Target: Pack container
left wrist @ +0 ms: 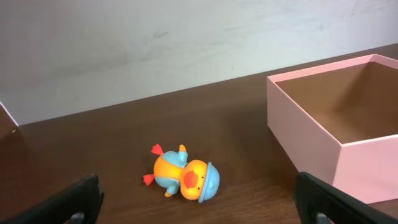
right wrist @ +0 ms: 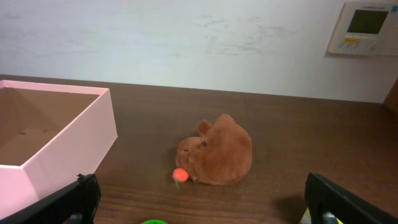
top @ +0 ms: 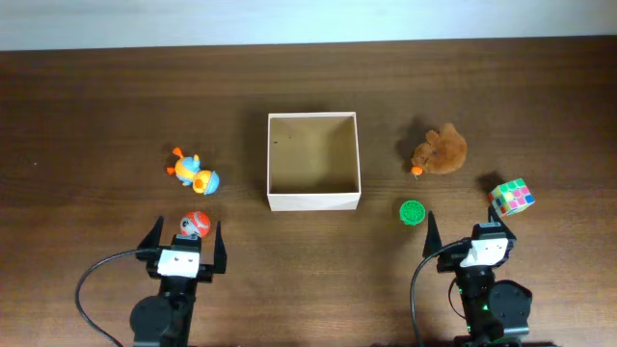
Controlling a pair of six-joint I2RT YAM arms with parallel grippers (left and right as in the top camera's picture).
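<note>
The box stood upright and open-topped near the middle of the desk, a little toward the far edge, between the two arms. Its thin walls looked cream from above and pinkish in the wrist views, and its tan floor showed bare apart from a small dark speck. In the left wrist view the box sat at the right. In the right wrist view it sat at the left.

Left of the box, well apart from it, a toy duck in orange and blue lay on its side. The left wrist camera saw the duck straight ahead. Nearer the left arm sat a small red and white ball. Right of the box, a brown plush animal lay with a small orange bit at its front. The right wrist camera saw it straight ahead. A green round disc lay just off the box's near right corner. A coloured puzzle cube sat farther right.

The left hand was released, its fingers spread wide and grasping nothing. From above, the ball showed between its tips, though contact could not be told. The right hand was likewise released and held nothing, its fingers wide apart, with the green disc just beside its left fingertip. A pale wall behind the desk carried a small control panel.
</note>
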